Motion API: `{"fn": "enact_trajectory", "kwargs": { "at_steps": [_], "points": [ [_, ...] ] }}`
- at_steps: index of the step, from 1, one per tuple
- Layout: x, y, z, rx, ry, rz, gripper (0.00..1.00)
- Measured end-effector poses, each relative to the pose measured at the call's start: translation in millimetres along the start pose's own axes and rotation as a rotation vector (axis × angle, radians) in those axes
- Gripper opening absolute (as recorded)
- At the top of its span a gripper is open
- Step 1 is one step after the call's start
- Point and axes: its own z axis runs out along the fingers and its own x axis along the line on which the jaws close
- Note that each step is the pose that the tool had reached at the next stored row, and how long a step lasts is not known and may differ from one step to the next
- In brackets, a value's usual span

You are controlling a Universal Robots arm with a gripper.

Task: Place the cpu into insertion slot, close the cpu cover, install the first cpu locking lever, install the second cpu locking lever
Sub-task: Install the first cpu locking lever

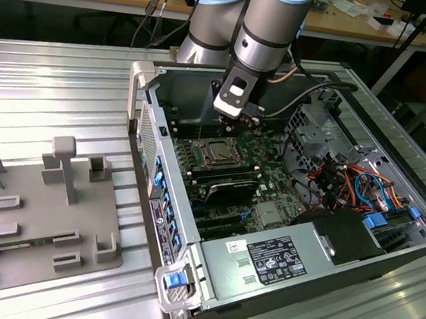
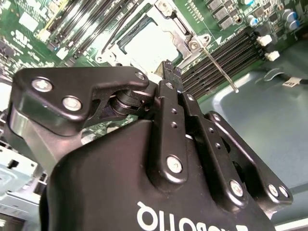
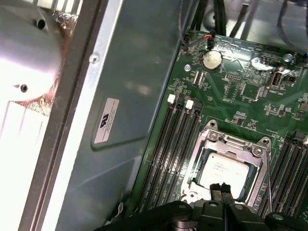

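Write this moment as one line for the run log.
cpu: seated, top showing | cpu cover: down around cpu | tool: shut, over cover's edge | locking lever: free end out over memory slots

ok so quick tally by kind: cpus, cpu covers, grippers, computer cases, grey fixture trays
cpu: 1
cpu cover: 1
gripper: 1
computer case: 1
grey fixture tray: 1
total: 5
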Motion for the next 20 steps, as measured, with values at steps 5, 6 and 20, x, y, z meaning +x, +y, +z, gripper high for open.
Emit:
{"fn": "enact_trajectory", "kwargs": {
  "at_steps": [5,6,20],
  "points": [
    [0.0,0.0,0.0,0.0016,0.0023,-0.085,0.11],
    [0.0,0.0,0.0,0.0018,0.0026,-0.099,0.11],
    [0.0,0.0,0.0,0.0077,0.0112,-0.418,0.11]
  ]
}}
